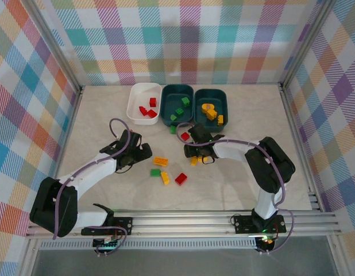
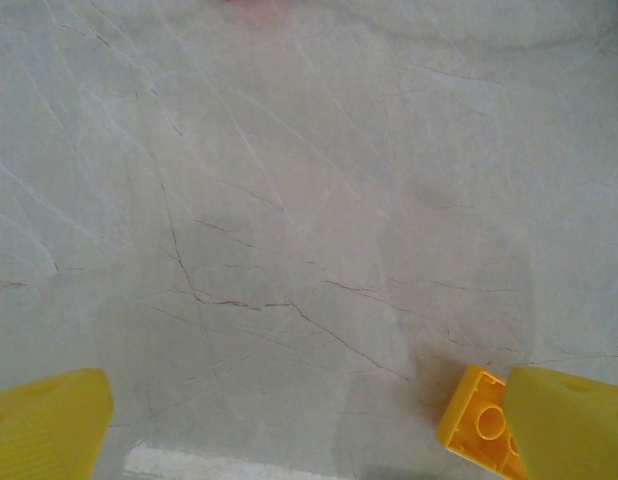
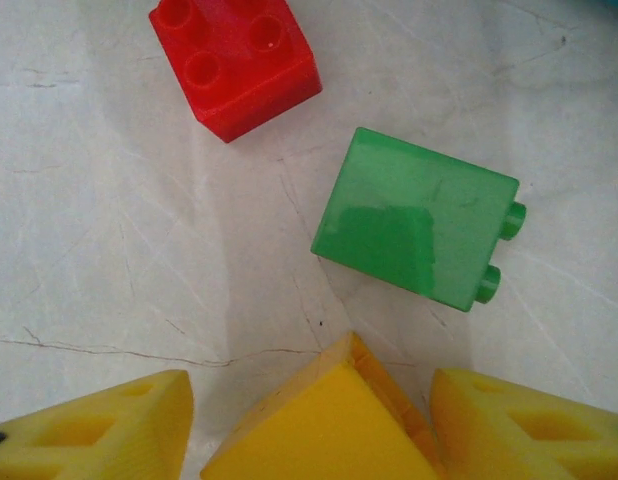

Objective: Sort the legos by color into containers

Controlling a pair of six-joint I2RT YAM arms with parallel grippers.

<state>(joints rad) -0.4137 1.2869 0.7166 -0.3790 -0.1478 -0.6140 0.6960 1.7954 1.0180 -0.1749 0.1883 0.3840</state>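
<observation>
Loose legos lie on the table nearest the arms. The left end effector hangs released beside a yellow brick. The right end effector straddles a second yellow brick; I cannot tell whether it is grasped. Farthest back, the white bin holds red bricks and the teal bins hold green and yellow.

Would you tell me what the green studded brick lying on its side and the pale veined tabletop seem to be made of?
The green studded brick: moulded plastic, semi-glossy, given the soft sheen on its flat face. The pale veined tabletop: looks like marble, perhaps printed laminate; thin dark veins, smooth.
</observation>
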